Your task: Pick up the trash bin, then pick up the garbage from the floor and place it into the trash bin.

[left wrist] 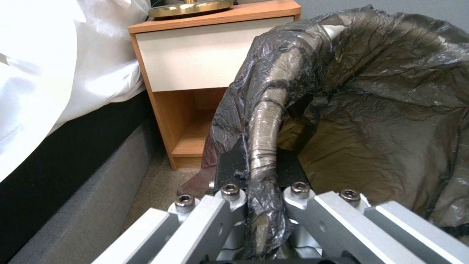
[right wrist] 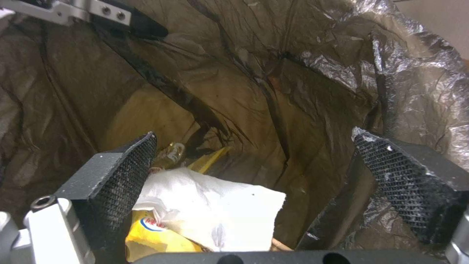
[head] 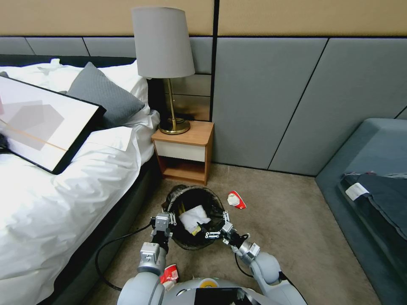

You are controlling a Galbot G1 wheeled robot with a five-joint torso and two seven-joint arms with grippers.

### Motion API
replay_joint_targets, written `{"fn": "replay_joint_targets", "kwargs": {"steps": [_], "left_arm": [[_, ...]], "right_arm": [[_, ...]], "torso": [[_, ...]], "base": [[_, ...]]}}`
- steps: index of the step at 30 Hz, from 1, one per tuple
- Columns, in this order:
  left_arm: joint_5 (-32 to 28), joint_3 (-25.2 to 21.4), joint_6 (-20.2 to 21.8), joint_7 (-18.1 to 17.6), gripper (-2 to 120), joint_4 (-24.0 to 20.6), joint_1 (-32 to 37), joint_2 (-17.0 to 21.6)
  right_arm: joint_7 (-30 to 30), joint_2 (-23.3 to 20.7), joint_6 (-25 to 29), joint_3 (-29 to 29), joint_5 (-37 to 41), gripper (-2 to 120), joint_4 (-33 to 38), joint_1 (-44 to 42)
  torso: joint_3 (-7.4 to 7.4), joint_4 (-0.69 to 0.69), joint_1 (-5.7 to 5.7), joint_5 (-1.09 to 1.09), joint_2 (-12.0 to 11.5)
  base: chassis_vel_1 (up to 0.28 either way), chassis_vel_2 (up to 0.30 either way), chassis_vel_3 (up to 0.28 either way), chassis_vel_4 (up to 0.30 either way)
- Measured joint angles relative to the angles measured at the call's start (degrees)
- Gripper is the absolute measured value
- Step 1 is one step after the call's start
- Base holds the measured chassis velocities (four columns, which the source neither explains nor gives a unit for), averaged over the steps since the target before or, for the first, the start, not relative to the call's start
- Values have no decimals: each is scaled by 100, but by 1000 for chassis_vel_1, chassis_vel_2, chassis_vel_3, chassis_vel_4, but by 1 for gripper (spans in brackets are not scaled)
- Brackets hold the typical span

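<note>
The trash bin (head: pixel 182 199), lined with a crinkled black bag, is tilted toward me on the carpet by the nightstand. My left gripper (head: pixel 166 220) is shut on the bin's near-left rim (left wrist: pixel 263 121), with the bag pinched between its fingers (left wrist: pixel 229 167). Over the bin's mouth at its right side, my right gripper (head: pixel 216 228) hangs open and holds nothing; its pads (right wrist: pixel 128 165) stand wide apart. Garbage lies in the bin: a white paper (right wrist: pixel 215 209) and a yellow packet (right wrist: pixel 151 234). A red-and-white wrapper (head: pixel 236 200) lies on the floor right of the bin, another (head: pixel 169 273) close to my base.
A wooden nightstand (head: pixel 184 152) with a brass lamp (head: pixel 163 42) stands behind the bin. The bed (head: pixel 51 203) with a framed picture (head: pixel 38 123) runs along the left. A black cable (head: pixel 106 250) trails beside it. A grey couch (head: pixel 369 169) stands at the right.
</note>
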Motion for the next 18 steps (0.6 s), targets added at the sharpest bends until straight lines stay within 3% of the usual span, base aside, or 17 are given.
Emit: {"fn": "replay_joint_targets", "kwargs": {"steps": [11,18], "left_arm": [[-7,4,-2,6,1,0,3,0],[-12,6,-3,8,1,0,3,0]], "right_arm": [[-20,-2,89,16,-39,100,265,-96],[649,151,406,164,-262,100,1300,-440]], "torso": [[0,0,0,-1,0],[0,0,0,-1,0]], "base": [[0,0,0,0],[0,0,0,0]]}}
